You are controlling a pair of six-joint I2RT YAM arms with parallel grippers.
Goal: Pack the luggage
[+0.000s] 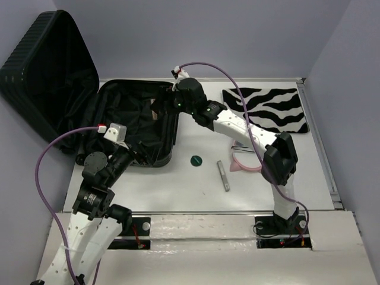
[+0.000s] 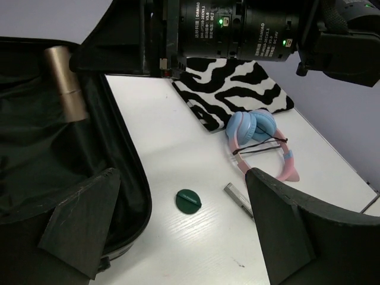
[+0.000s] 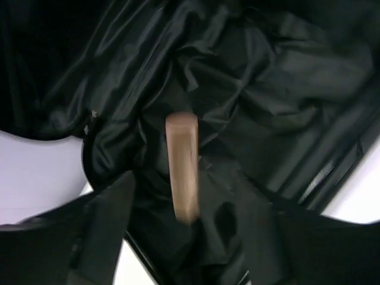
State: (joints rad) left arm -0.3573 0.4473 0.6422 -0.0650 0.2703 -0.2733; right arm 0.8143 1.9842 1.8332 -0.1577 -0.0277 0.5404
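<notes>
A large black ribbed hard-shell suitcase (image 1: 127, 127) lies open at the upper left of the white tabletop (image 1: 196, 196). The drop looks best finished by spreading wide and lifting straight up, clear of the lining's folds. The right pincer (image 3: 183, 181) hangs above the case, its jaws parted wider than the blurred tan metallic tube (image 3: 181, 148) between them, apparently released. The left pincer (image 2: 181, 172) gapes empty by the case's rim.

The left arm (image 1: 95, 199) sits folded at lower left, the left gripper (image 2: 181, 175) spread wide. The right arm (image 1: 237, 126) stretches toward upper centre, the right gripper (image 3: 183, 184) with jaws apart.
</notes>
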